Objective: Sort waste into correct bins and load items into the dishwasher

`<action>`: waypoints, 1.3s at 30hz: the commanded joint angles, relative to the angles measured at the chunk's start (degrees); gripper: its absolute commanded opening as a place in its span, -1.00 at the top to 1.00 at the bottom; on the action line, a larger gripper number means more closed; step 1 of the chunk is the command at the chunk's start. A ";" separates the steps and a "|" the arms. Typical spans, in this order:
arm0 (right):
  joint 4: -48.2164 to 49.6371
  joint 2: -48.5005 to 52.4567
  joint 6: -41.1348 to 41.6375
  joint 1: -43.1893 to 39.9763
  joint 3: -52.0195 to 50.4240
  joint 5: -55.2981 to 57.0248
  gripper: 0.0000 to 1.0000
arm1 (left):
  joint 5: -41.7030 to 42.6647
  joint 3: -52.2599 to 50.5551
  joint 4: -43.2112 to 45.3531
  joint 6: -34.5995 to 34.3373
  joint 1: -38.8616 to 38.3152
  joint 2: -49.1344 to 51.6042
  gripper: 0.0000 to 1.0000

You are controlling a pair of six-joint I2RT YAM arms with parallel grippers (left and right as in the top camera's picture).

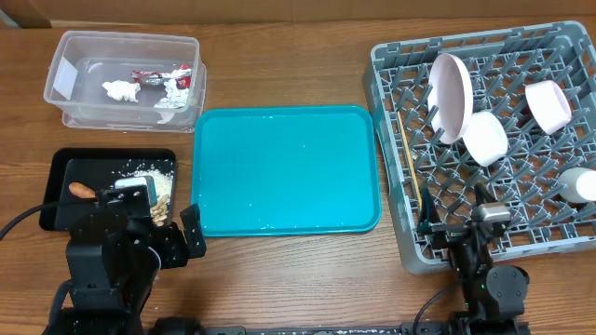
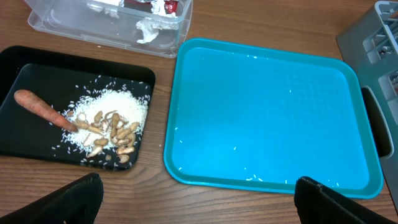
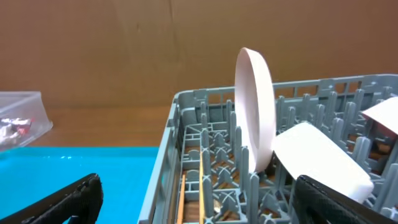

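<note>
Left tool (image 2: 198,183): apart, empty; carrot (image 2: 43,107), rice (image 2: 115,112) ahead-left in black tray (image 2: 31,140).
Right tool (image 3: 198,182): apart, empty; plate (image 3: 255,112) upright ahead in rack (image 3: 165,149).

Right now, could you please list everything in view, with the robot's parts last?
clear tub: one, transparent, far left.
snack wrapper: one, red and silver, in clear tub.
tissue: two pieces, white, in clear tub.
black tray: one, black, near left.
carrot: one, orange, in black tray.
rice: one pile, whitish, in black tray.
peanuts: small heap, tan, on the rice.
teal tray: one, teal, centre.
dish rack: one, grey, right.
plate: one, white, upright in rack.
bowls: two, white and pink, in rack.
cup: one, white, rack's right edge.
chopsticks: two, light wood, rack's left side.
left gripper: one, black, open, near left.
right gripper: one, black, open, rack's near side.
</note>
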 commanded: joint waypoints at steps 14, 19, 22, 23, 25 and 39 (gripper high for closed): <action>0.22 -0.48 -1.07 0.59 -0.59 -0.37 -1.00 | -0.02 -0.11 0.07 -1.01 -0.20 -0.13 -1.00; 0.22 -0.48 -1.07 0.59 -0.59 -0.35 -1.00 | -0.02 -0.11 0.00 -1.01 -0.20 -0.13 -1.00; 0.22 -0.48 -1.07 0.59 -0.59 -0.37 -1.00 | -0.02 -0.11 0.00 -1.01 -0.20 -0.13 -1.00; 0.22 -0.48 -1.07 0.59 -0.59 -0.37 -1.00 | 0.00 -0.11 0.00 -1.01 -0.20 -0.13 -1.00; 0.22 -0.48 -1.09 0.59 -0.59 -0.35 -1.00 | -0.02 -0.11 0.00 -1.01 -0.20 -0.13 -1.00; 0.22 -0.48 -1.07 0.59 -0.59 -0.35 -1.00 | -3.63 -8.46 3.87 -0.79 -0.20 -10.32 -0.99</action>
